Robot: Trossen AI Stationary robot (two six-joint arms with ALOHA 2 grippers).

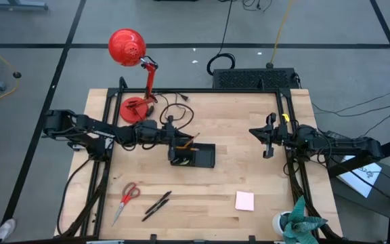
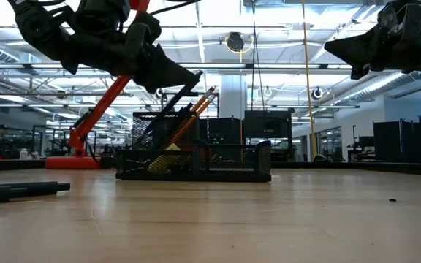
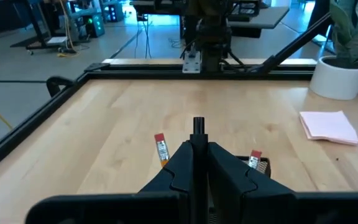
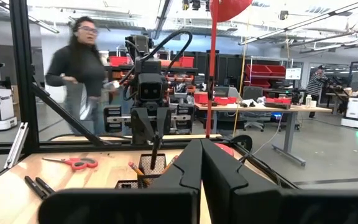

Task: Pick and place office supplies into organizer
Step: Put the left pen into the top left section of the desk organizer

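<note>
Left gripper (image 3: 197,146) jaws pinched nearly together on a black pen (image 3: 198,126), held tip-down over the tall mesh cup at the left end of the organizer (image 1: 205,160). Pen stands steeply tilted; cannot tell whether its lower end touches the cup floor.

Cup contents: two orange pencils (image 2: 196,109) leaning, red eraser ends up, flanking the held pen. A yellow piece (image 2: 172,148) shows through the mesh low in the tray. The other compartments are too dark to read from above.

Right gripper (image 1: 268,139) jaws fully closed, nothing in them; hovers above the counter (image 1: 235,115) near its right edge, well apart from the organizer.

Remaining on counter, front area: red-handled scissors (image 1: 126,196) at left, two black pens (image 1: 157,205) lying side by side just right of them, pink sticky-note pad (image 1: 244,200) further right.

Red desk lamp (image 1: 128,49) at the back left. Potted plant (image 1: 296,222) at the front right corner. A person (image 4: 81,71) is in the room beyond.
</note>
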